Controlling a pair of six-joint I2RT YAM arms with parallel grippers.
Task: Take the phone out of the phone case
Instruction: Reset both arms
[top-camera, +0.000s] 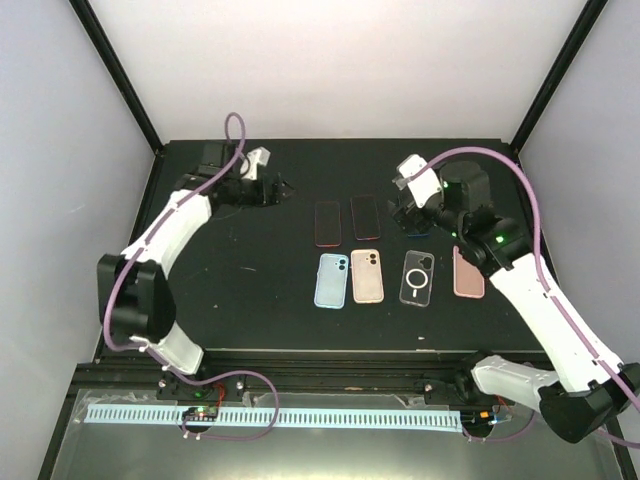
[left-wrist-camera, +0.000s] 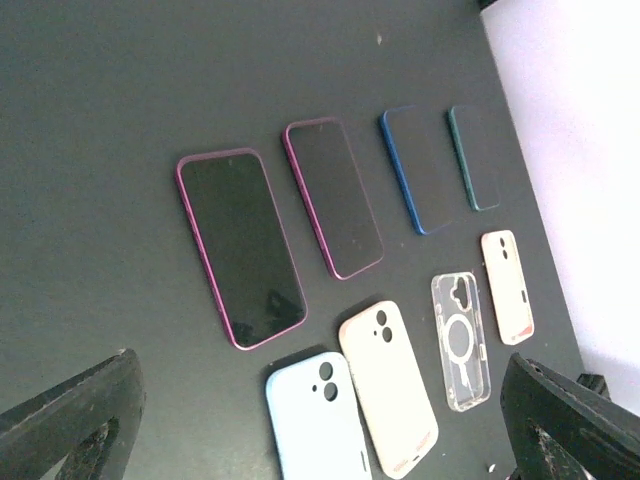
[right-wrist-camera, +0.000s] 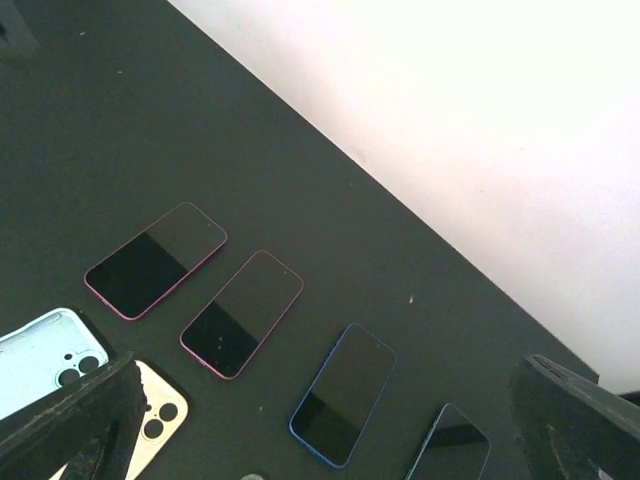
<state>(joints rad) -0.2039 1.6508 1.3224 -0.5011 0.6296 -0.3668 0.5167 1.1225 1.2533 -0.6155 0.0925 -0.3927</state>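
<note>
- Left gripper (top-camera: 265, 180): jaws wide open, empty, upper left of overhead view, well off the phones.
- Right gripper (top-camera: 405, 195): also open and empty, upper right.
- Magenta-rimmed black-screen phone (left-wrist-camera: 241, 247): face up, mid-frame.
- Light-blue plastic case (left-wrist-camera: 318, 420): below it, apart, apparently empty, so extraction looks done.

Bench (left-wrist-camera: 100, 150): matt black, lightly flecked with dust. Magenta-rimmed phone (left-wrist-camera: 240, 245) and blue-rimmed phone (left-wrist-camera: 415, 170): glossy dark glass faces with faint reflections. Clear case (left-wrist-camera: 461, 340): transparent, shiny plastic. Light blue case (left-wrist-camera: 315, 420) and cream case (left-wrist-camera: 390, 385): smooth, opaque plastic with a satin finish. Left arm's shell (top-camera: 175, 225): smooth white plastic, slight sheen.
</note>
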